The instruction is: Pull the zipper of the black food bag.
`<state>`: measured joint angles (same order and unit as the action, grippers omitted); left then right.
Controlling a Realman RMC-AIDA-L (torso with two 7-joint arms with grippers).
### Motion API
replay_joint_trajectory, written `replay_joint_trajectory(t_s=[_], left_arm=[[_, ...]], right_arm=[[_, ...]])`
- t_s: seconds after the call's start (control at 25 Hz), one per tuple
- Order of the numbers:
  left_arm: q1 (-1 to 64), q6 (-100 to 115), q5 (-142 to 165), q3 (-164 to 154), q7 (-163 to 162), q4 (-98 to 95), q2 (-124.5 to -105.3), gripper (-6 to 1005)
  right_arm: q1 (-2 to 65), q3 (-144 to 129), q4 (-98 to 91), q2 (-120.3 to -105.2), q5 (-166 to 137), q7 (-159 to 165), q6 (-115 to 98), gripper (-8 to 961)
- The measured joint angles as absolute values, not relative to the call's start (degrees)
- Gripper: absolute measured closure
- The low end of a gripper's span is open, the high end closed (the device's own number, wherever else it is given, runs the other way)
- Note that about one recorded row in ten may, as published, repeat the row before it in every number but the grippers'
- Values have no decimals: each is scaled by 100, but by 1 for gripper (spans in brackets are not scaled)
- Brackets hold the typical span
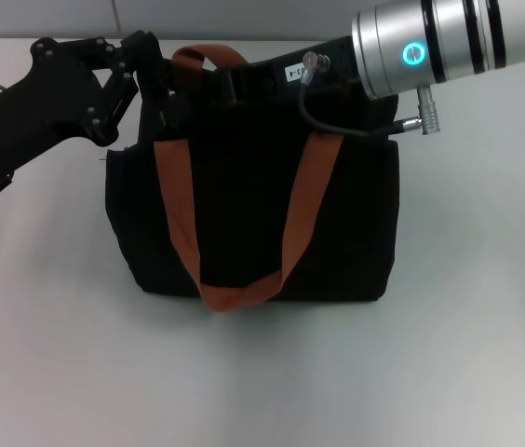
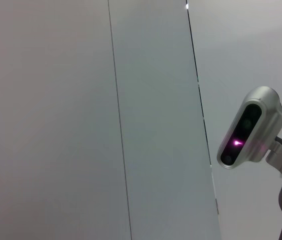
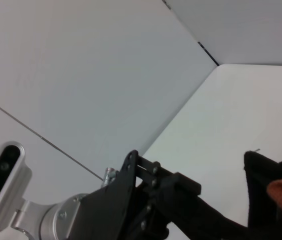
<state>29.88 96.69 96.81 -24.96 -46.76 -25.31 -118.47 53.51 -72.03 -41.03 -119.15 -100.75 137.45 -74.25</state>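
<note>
The black food bag [image 1: 244,214] stands upright in the middle of the white table, one orange-brown strap handle [image 1: 304,200] draped over the front, the other looping up at the back. My left gripper [image 1: 155,79] reaches in from the left and sits at the bag's top left corner. My right gripper [image 1: 235,84] comes in from the upper right and lies over the bag's top edge, black against black. The zipper is hidden behind the grippers. In the right wrist view the left gripper [image 3: 176,200] shows beside the bag's corner [image 3: 261,190].
The white table [image 1: 467,354] lies bare in front of the bag and to its right. A pale panelled wall [image 2: 81,120] stands behind. The right arm's silver wrist [image 1: 430,42] and its cable hang over the bag's top right.
</note>
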Motion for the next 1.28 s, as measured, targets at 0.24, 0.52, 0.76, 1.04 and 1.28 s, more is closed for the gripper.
replay_joint_trajectory(t_s=[0.24, 0.52, 0.76, 1.04, 1.28], left_arm=[[2988, 9660, 9675, -2496, -4676, -2531, -11848, 880], [2986, 9705, 9674, -2496, -4731, -2531, -11847, 877], [2991, 9715, 9674, -2496, -4746, -2531, -11847, 875], [2988, 9719, 9675, -2496, -4746, -2531, -11848, 872], [2992, 9728, 9676, -2496, -4746, -2531, -11848, 870]], right_arm=[[5315, -7160, -4206, -11916, -10167, 13760, -7451, 735], [5410, -7253, -4221, -11947, -10148, 13723, -7372, 756], [5437, -7278, -4219, -11953, -10131, 13720, -7387, 775], [5384, -7245, -4220, -11943, -10157, 13719, -7360, 796], [5411, -7286, -4222, -11939, -10161, 13712, -7346, 815]])
